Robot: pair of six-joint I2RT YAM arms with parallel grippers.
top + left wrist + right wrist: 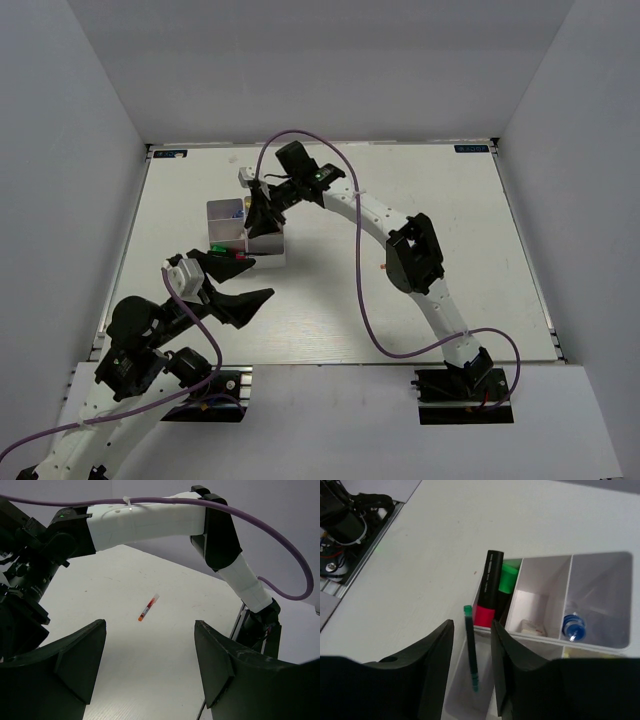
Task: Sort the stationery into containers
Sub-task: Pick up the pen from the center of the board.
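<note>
at the left, the left jaws hang wide apart over the bench (330, 310) with nothing between them, near the front of the tray (540, 575). over the tray the right jaws stand partly apart, and a thin green pen (471, 655) lies slanted below them in the near compartment with a gap on either side, so we judge it to be loose, not gripped. its top pokes above the rim, so we think jaws that lift off crooked could catch it and flick it out. just beside it, 2 black highlighters, 1 with a pink end (490, 587) and 1 with a green end (508, 577), lean over the tray's edge, and a knock to the light tray could tip them onto the bench. a pale eraser (532, 627) and a blue item (573, 627) sit in further compartments. to the right, well apart from the tray, the thin red pen (148, 608) lies flat, not yet sorted; being so slim, it may slip out of closing jaws.
</note>
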